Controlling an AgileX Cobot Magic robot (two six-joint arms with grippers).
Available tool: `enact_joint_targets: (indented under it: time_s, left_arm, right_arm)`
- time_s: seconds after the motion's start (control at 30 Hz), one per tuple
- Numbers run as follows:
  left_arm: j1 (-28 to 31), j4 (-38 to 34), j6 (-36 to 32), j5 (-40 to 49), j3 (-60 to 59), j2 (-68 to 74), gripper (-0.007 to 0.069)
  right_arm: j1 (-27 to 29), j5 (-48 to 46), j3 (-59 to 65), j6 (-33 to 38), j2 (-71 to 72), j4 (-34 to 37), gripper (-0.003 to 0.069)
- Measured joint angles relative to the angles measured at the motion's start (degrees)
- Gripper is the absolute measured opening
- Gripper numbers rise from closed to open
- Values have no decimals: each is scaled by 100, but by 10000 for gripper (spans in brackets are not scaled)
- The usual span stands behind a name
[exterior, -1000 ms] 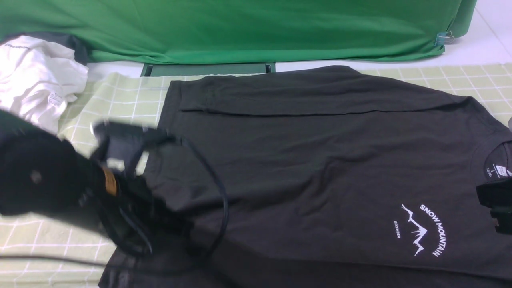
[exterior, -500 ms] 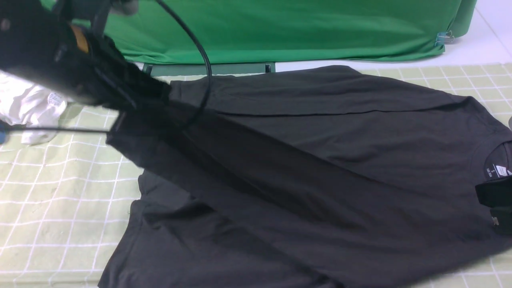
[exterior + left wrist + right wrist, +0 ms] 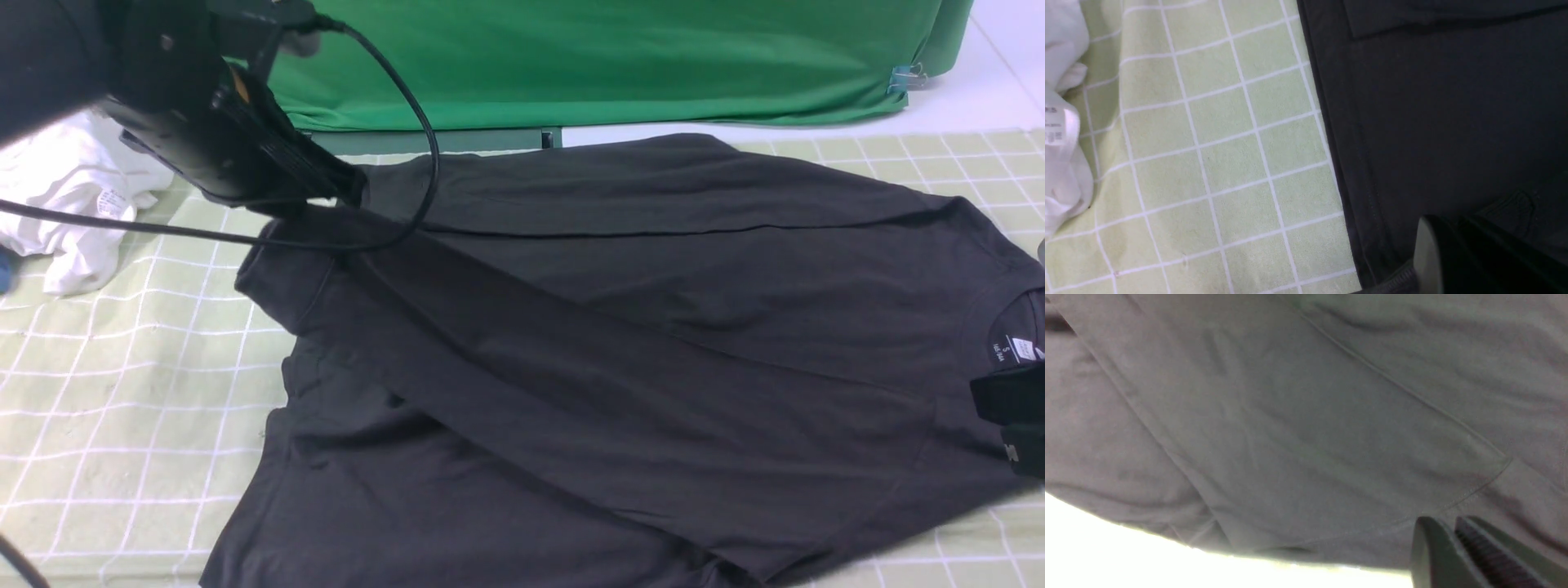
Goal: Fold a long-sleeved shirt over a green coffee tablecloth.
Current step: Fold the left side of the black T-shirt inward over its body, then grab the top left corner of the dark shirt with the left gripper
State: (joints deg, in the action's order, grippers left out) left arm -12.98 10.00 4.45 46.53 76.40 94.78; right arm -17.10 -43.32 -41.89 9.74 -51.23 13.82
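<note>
Lying flat on the pale green checked tablecloth (image 3: 122, 392), the black shirt (image 3: 735, 269) fills the middle and right of the front view. Its collar is toward the right edge and its hem toward the left, so its long axis goes across the frame. One long sleeve (image 3: 522, 359) lies over the body on a slant, from the lower right up to the upper left. Its cuff (image 3: 277, 269) ends at the upper left, just below the left end effector (image 3: 347, 189), which is pressed shut and seems to pinch the top edge of that cuff. So the left arm is the nearer one, and I judge that letting go there comes next. The right end effector (image 3: 1012, 425) sits at the right edge, beside the collar. Its jaws stand close with a thin gap, and I cannot tell whether cloth is between them. The shirt looks soft and matte, with shallow wrinkles. A white garment (image 3: 65, 180) lies at the far left, and bright green fabric (image 3: 612, 57) hangs along the top.
</note>
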Motion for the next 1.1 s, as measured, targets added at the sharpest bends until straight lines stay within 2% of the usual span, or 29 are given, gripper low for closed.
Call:
enact_joint_targets:
  time_s: [0.1,0.27,0.4,0.53,0.6,0.7,0.8,0.83,0.93,1.1]
  left_arm:
    - [0,28,-18,0,0,84,46]
    - [12,395,-18,-149,0,142,162]
    - [17,622,13,-297,30,142,304]
    - [17,446,161,-82,35,101,368]
    - [17,231,224,253,35,45,358]
    - [17,-46,257,845,-186,-185,230]
    - [17,-342,257,910,-714,-575,81]
    - [17,-474,252,892,-903,-747,54]
    - [17,-865,241,790,-1602,-1239,13]
    - [17,-1376,263,657,-2658,-1800,2]
  right_arm:
    - [0,-130,0,136,0,0,85]
    - [0,-431,0,211,0,0,108]
    - [-12,-585,0,326,-68,58,202]
    - [-245,-602,0,729,-349,397,325]
    - [-548,-565,0,886,-661,525,375]
    - [-1177,-392,0,989,-1351,414,407]
    - [-1694,-147,0,989,-1973,162,413]
    - [-1841,-42,0,989,-2174,120,414]
    - [-2104,252,0,989,-2660,-8,416]
    - [-2172,636,0,1011,-3243,-125,416]
